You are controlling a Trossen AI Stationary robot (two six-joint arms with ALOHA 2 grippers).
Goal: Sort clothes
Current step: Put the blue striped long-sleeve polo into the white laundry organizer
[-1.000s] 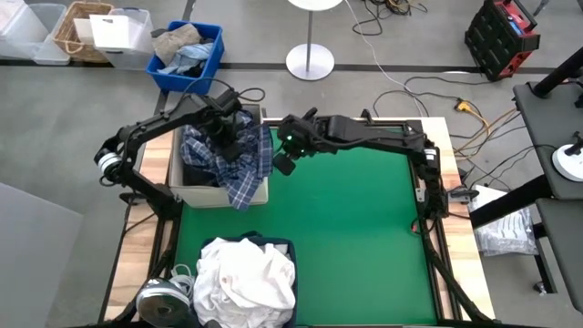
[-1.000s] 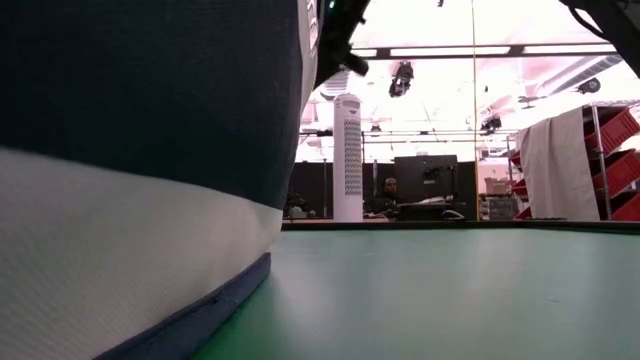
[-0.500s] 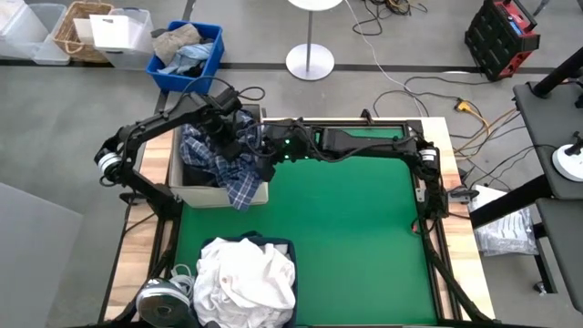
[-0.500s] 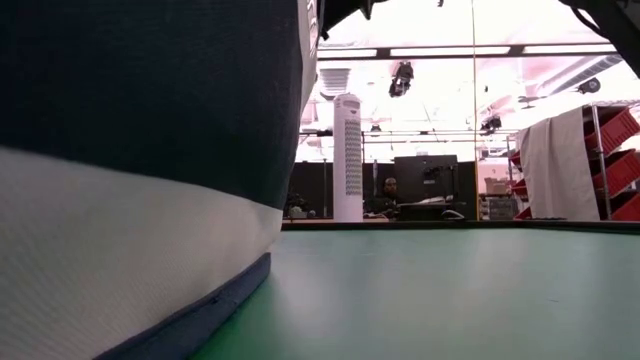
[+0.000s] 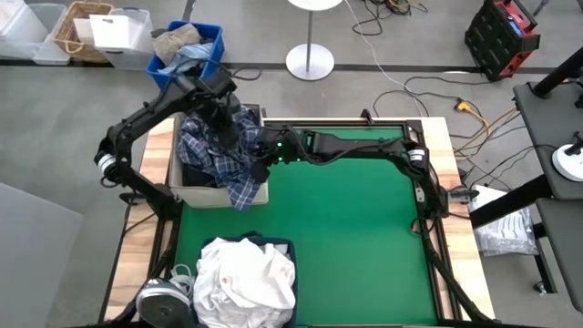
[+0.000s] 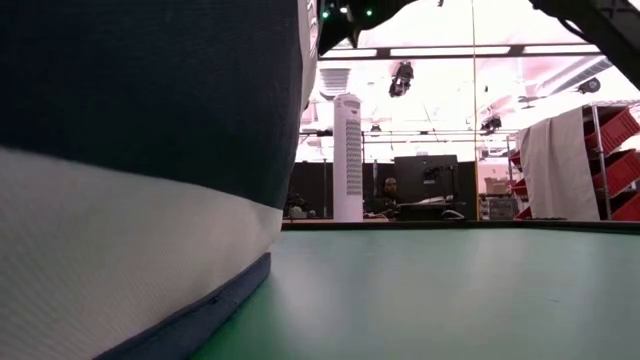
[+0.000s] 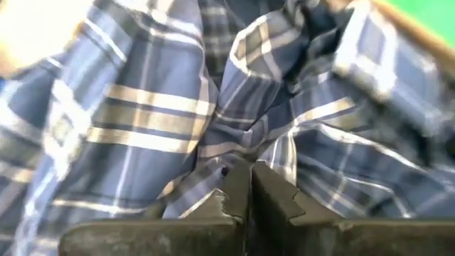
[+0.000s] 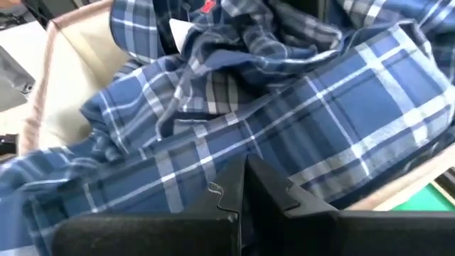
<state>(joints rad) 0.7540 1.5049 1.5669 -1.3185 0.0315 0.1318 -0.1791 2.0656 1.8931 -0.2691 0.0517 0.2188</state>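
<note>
A blue-and-white plaid shirt (image 5: 239,178) lies in the beige bin (image 5: 196,194) at the table's far left. One part is draped over the bin's front right corner. My left gripper (image 5: 223,123) stands over the bin, shut on the shirt (image 7: 163,114). My right gripper (image 5: 258,155) reaches level from the table's right to the bin's right wall. It is shut at the draped shirt (image 8: 298,121). White clothes (image 5: 246,278) are heaped in a navy-and-white bin (image 6: 140,200) at the near left. My left gripper pinches a bunched fold of the plaid shirt (image 7: 245,158) between its two fingertips, coming from above. Creases in the cloth run together at the tips. The rest of the shirt hangs down into the beige bin. My right gripper's shut fingertips (image 8: 234,186) stand against the draped plaid cloth; I cannot tell whether they touch it.
The green mat (image 5: 346,237) stretches from the bins to the table's right edge. Beyond the far left edge stands a blue crate (image 5: 208,56) with a tan and pale-blue bundle, beside pale boxes and a wicker basket (image 5: 77,27).
My right gripper has gone toward the table's left edge, up to the beige bin's right wall. My left gripper has gone up and a little toward the far edge with the plaid shirt. The shirt's upper part is drawn up while the draped part stays on the bin's corner.
</note>
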